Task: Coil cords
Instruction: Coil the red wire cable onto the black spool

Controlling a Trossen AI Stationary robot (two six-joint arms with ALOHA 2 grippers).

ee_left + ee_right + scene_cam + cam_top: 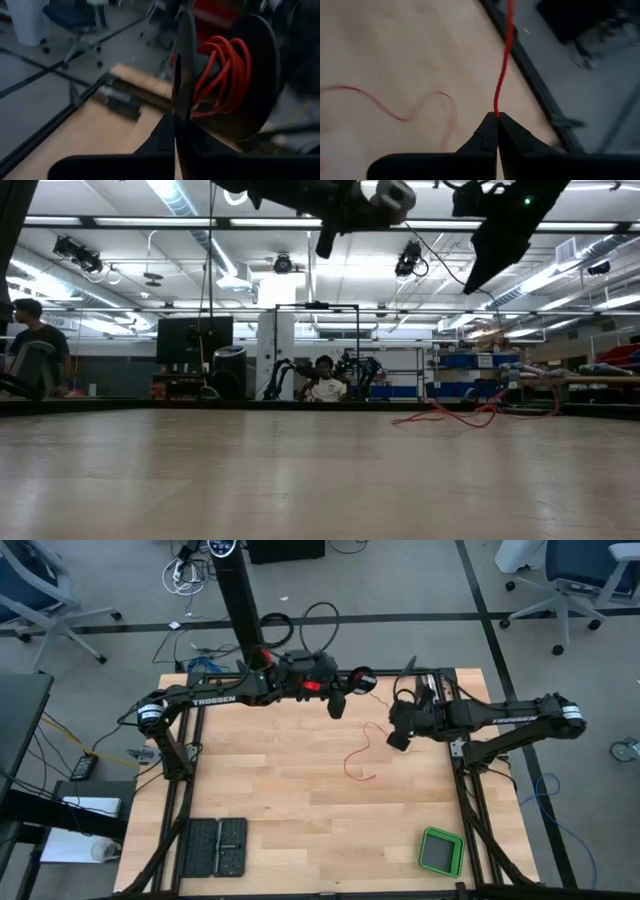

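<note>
A black spool (260, 75) with red-orange cord (220, 70) wound on its hub hangs above the table's far middle, and my left gripper (175, 122) is shut on it. In the high view the spool (360, 678) is just past that gripper (347, 685). To the right and a little nearer, my right gripper (398, 740) is shut on the cord (502, 65). The cord's loose tail (360, 755) lies in curves on the wood and shows in the low view too (450, 417). My left gripper pinches the rim of the spool's near flange (181, 107) between its two fingers, coming in nearly level from the table's left. The flange stands edge-on out of the fingertips. The spool is lifted clear of the table. My right gripper pinches the single strand of cord (496, 111) at its fingertips, slanting down from the table's right. From the fingers the cord runs nearly straight up and away; the cord beyond the grip lies slack on the table (395, 116).
A green-rimmed box (441, 852) sits at the near right corner and two black trays (215, 847) at the near left. The right edge's dark frame rail (535, 85) runs close by my right gripper. People sit in the room behind (325, 385).
</note>
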